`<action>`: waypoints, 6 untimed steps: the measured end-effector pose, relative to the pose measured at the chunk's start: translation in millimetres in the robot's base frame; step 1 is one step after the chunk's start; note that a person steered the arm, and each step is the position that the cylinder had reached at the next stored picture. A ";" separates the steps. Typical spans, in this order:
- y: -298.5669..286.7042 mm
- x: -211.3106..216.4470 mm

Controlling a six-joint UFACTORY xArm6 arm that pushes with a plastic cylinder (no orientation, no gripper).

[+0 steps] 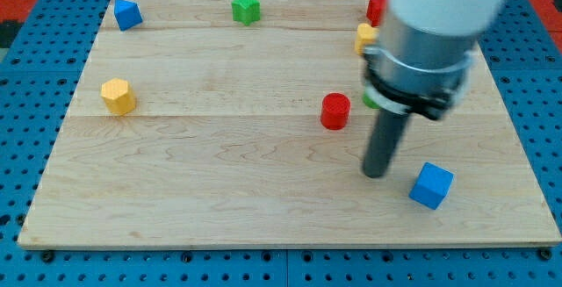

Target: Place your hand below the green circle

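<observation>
The green circle [370, 99] shows only as a small green sliver at the arm's left edge; the rest is hidden behind the arm. My tip [378, 174] rests on the wooden board [219, 173], below that green sliver. A red cylinder [335, 111] stands to the upper left of the tip. A blue cube [431, 185] lies just to the tip's right.
A green star [247, 7] sits at the top centre. A blue block [127, 13] is at the top left and a yellow hexagon [118, 96] at the left. A yellow block [365, 37] and a red block [376, 9] are partly hidden by the arm.
</observation>
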State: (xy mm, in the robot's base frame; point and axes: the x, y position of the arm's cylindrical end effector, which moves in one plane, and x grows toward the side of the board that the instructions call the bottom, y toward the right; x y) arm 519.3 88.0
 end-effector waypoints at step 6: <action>10.5 -30.7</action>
